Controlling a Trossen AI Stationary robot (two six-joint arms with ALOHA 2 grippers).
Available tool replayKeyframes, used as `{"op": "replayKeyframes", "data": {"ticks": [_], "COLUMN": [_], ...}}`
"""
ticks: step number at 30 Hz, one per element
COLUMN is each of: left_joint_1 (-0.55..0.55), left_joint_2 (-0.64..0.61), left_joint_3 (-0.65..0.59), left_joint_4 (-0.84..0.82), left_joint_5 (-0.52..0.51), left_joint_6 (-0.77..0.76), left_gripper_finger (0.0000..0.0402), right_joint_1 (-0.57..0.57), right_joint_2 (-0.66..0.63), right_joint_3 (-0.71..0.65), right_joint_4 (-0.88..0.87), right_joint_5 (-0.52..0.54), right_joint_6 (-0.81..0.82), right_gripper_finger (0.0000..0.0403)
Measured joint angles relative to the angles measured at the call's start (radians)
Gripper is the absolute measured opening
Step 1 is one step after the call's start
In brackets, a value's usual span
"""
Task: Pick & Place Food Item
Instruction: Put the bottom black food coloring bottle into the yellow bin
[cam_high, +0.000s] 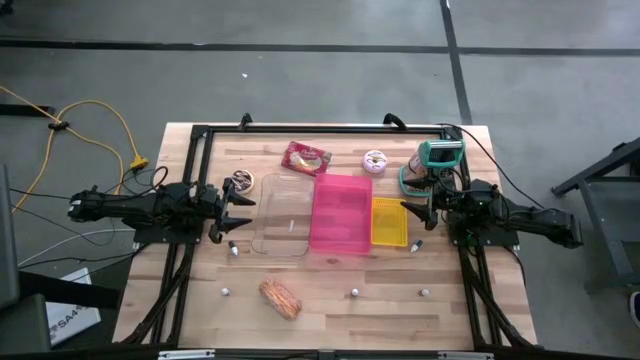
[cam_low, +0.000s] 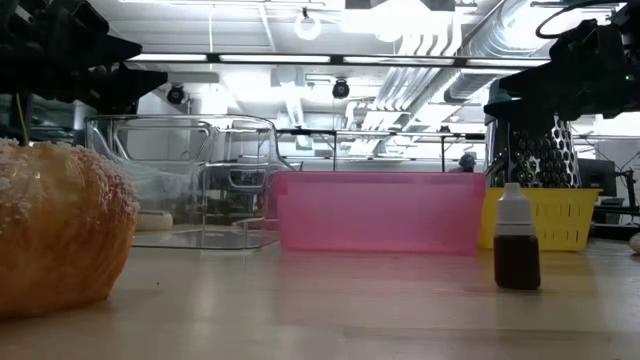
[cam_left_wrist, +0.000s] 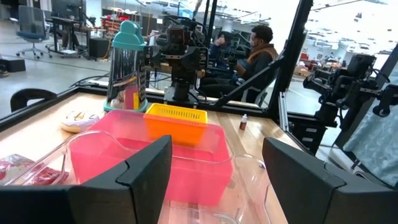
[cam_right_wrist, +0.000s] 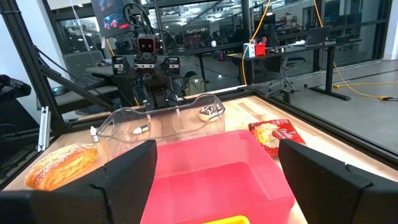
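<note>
Hovering with fingers spread and empty: left gripper (cam_high: 240, 210) just beside the clear bin (cam_high: 281, 215), right gripper (cam_high: 415, 212) just beside the yellow basket (cam_high: 389, 222). Lying well apart from both, nearer the left one: pastry (cam_high: 280, 297).

Yellow cable (cam_high: 75, 125) on the floor; seated person (cam_left_wrist: 260, 53) beyond the table, perhaps at a desk.
</note>
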Motion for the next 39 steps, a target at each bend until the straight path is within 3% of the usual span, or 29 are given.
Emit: {"op": "replayKeyframes", "data": {"ticks": [16, 30, 39], "left_joint_1": [0.0, 0.0, -0.063], "left_joint_2": [0.022, 0.279, 0.367], "left_joint_3": [0.223, 0.494, 0.545], "left_joint_4": [-0.288, -0.407, -0.471], "left_joint_5": [-0.01, -0.002, 0.02], "left_joint_6": [0.043, 0.083, 0.047], "left_gripper_finger": [0.0246, 0.0246, 0.0246], "right_joint_1": [0.0, 0.0, 0.0], "right_joint_2": [0.0, 0.0, 0.0], "right_joint_3": [0.0, 0.0, 0.0], "right_joint_4": [0.0, 0.0, 0.0], "right_joint_5": [0.0, 0.0, 0.0], "right_joint_6": [0.0, 0.0, 0.0], "right_gripper_finger": [0.0325, 0.0325, 0.0325]}}
